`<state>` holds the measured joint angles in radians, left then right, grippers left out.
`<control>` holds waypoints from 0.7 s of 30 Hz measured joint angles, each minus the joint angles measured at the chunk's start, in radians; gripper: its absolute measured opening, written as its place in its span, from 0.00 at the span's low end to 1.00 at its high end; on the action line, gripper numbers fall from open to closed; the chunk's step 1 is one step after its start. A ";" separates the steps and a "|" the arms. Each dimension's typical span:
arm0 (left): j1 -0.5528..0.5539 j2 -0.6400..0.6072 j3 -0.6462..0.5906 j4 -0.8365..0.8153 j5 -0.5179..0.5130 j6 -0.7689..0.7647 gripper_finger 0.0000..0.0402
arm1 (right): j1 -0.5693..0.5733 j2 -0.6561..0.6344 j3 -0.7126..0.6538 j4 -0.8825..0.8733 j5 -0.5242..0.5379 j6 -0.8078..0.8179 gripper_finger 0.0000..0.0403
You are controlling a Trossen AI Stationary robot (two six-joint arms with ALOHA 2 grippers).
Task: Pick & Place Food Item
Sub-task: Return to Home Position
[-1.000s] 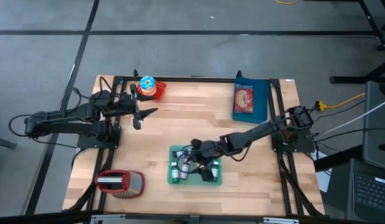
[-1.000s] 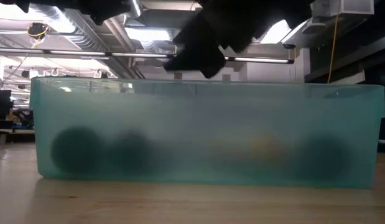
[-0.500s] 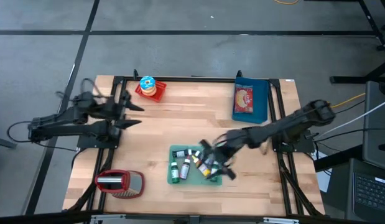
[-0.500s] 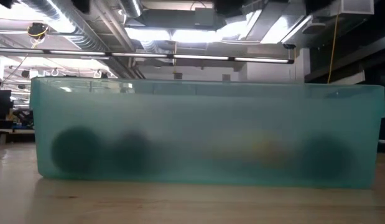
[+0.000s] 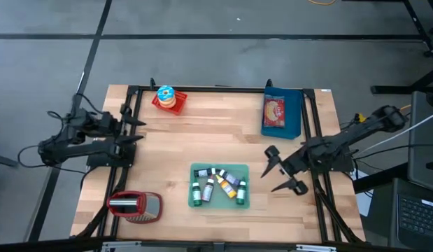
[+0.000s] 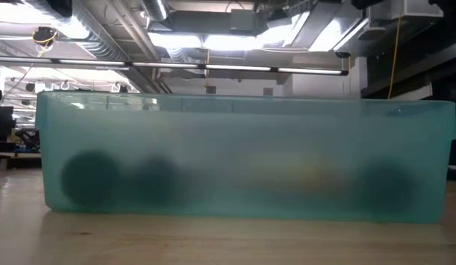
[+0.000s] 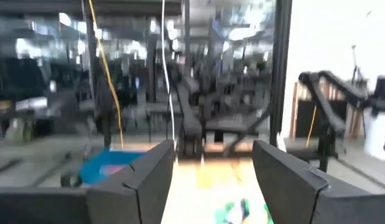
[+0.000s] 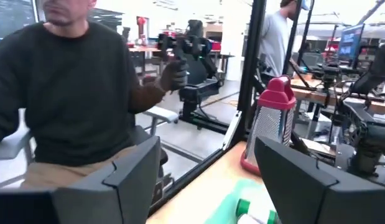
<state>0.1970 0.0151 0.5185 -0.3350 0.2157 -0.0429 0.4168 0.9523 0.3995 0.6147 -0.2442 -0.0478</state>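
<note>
**Bin loaded, arms heading home**

We read this as the wrap-up step. The small food colouring bottles (image 5: 221, 183) all lie inside the translucent green plastic bin (image 5: 192, 168), which sits on the wooden table (image 5: 202, 140) near its front edge, approx. mid-width. In the low view the bin's frosted wall (image 6: 242, 158) fills the frame, w/ dark blobs behind it that we take for the bottles. We see no bottle lying loose on the table, so we judge the pick-&-place work done; only parking the arms is left.

Right gripper (image 5: 273, 178): jaws wide apart, holding nothing, hanging just beside the bin's right side and clear of it. The right arm stretches out high from its base at the table's right edge, i.e. not folded up. Its wrist view shows both fingers (image 8: 127, 180) spread w/ open air between them, plus a red-topped metal grater (image 8: 276, 124) and a person in a dark sweater (image 8: 74, 93) beyond the table.

Left gripper (image 5: 140, 131): also apart and empty, by the table's left edge, well away from the bin; that arm looks folded over its base, approx. parked.

Next move, as we see it: the right arm needs to fold over its own base, staying high enough not to clip the bin's rim. Nothing to grasp, so no finesse at the jaws.
</note>
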 joint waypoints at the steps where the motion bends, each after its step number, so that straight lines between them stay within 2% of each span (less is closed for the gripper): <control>1: 0.000 -0.001 -0.007 -0.016 -0.001 0.000 0.53 | 0.000 -0.032 -0.013 -0.021 -0.004 -0.002 0.66; 4: 0.000 -0.015 -0.005 -0.004 0.004 0.014 0.53 | 0.002 -0.109 -0.044 -0.077 0.008 0.004 0.66; 10: 0.000 -0.014 -0.002 0.004 0.052 0.021 0.53 | 0.002 -0.282 -0.095 -0.193 -0.010 -0.114 0.66; 16: 0.000 -0.014 -0.003 0.018 0.095 0.014 0.53 | 0.001 -0.522 -0.146 -0.293 0.017 -0.123 0.66; 21: 0.000 -0.014 -0.003 0.017 0.118 -0.009 0.53 | 0.001 -0.666 -0.149 -0.436 0.028 -0.124 0.66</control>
<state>0.1970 0.0010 0.5152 -0.3183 0.3341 -0.0523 0.4179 0.2859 0.2508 0.1782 -0.2167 -0.1722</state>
